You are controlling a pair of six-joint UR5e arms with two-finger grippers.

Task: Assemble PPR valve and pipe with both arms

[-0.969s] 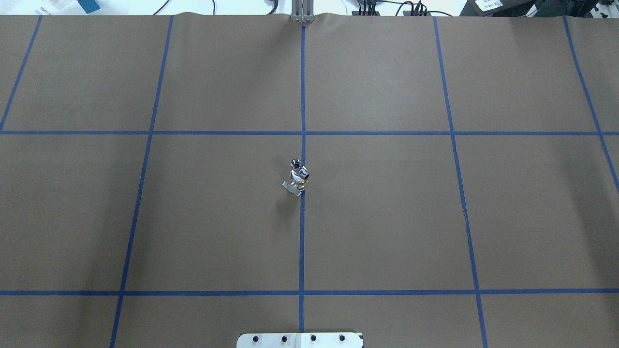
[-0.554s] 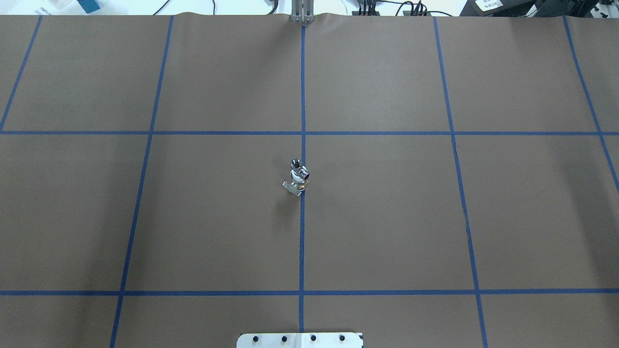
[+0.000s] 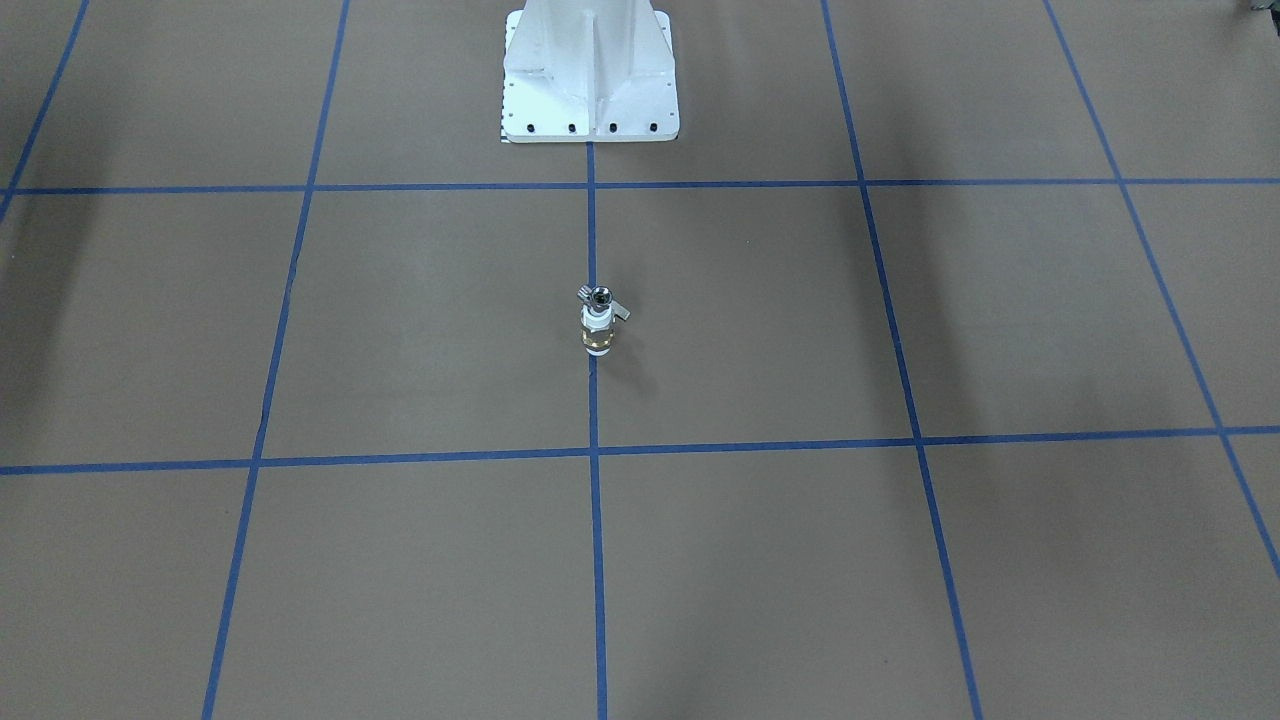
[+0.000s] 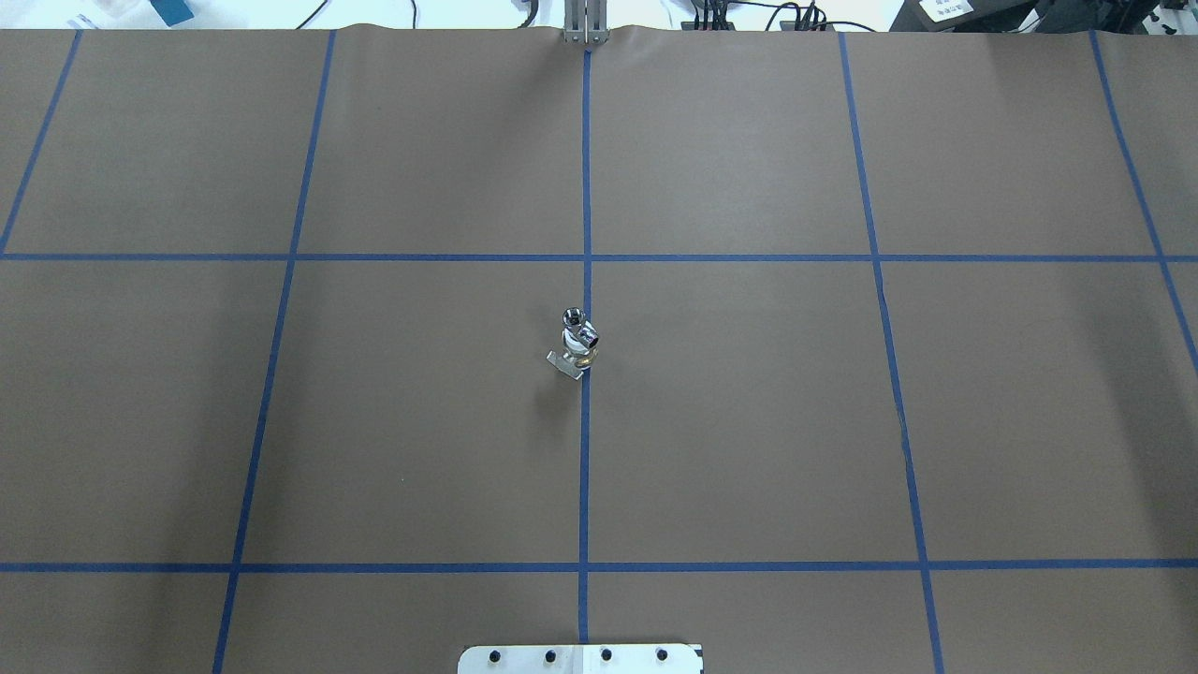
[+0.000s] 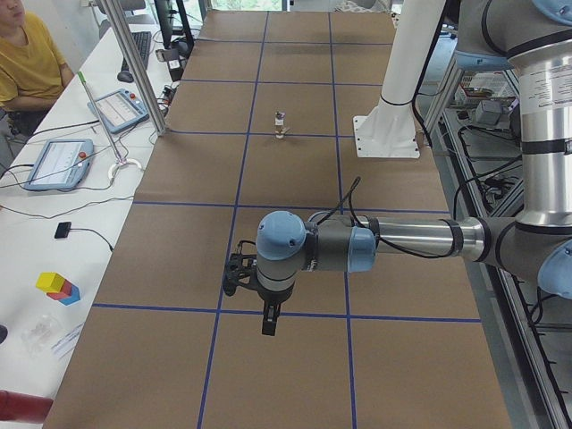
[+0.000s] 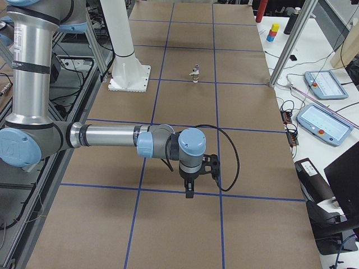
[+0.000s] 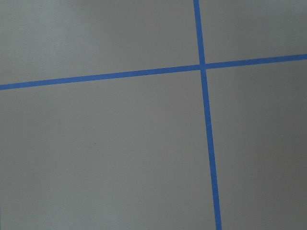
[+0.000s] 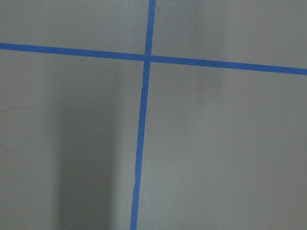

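The PPR valve (image 4: 584, 354), white with a brass band, stands upright on the centre blue line in the middle of the table. The shiny silver pipe (image 4: 573, 318) sits on top of it, joined to it. In the front-facing view the valve (image 3: 597, 337) carries the pipe (image 3: 600, 296), and a grey tab (image 3: 620, 311) juts out on the robot's side. No gripper touches them. My left gripper (image 5: 268, 320) and right gripper (image 6: 189, 191) hang over bare table far to either side. They show only in the side views, so I cannot tell whether they are open or shut.
Brown paper with a blue tape grid covers the table (image 4: 749, 421). The white robot base (image 3: 590, 75) stands at the robot's edge. Tablets (image 5: 55, 163) and cables lie on the operators' bench, where a person (image 5: 27, 54) sits. Both wrist views show only paper and tape.
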